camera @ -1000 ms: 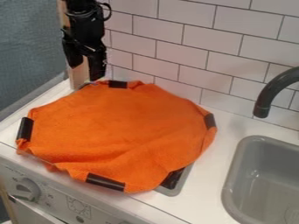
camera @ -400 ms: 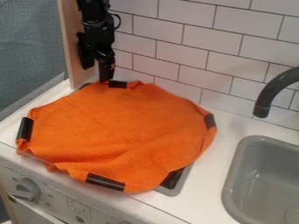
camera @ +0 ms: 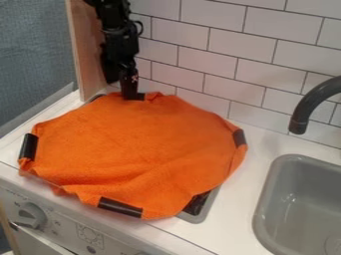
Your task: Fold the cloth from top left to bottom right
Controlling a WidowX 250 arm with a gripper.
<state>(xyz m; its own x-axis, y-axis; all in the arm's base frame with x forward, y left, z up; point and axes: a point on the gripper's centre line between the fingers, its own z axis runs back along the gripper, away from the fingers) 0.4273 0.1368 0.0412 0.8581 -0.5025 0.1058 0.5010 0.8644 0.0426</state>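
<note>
Cloth, 1, orange: it is lying spread out across the left and center of the frame, its surface wrinkling toward the lower middle. It is resting on the white counter and covering most of a gray-rimmed piece, whose dark inner part is showing below the cloth's lower right edge.

Black strips, 4, along the cloth's edge: 1 strip is sitting at the left, 1 strip at the lower middle, 1 strip at the right, and 1 strip at the top, partly hidden.

Gripper, 1, black: it is hanging in the upper left of the frame, over the cloth's top edge. Its 2 jaws are standing apart, the right-hand one in the picture reaching lower and overlapping the top strip; whether it is touching the cloth, I cannot tell.

Surroundings: a gray sink is occupying the lower right, a dark faucet is curving in from the right edge, white tiles are lining the wall above, a wooden panel is standing at the upper left, and a knob is projecting at the lower left.
</note>
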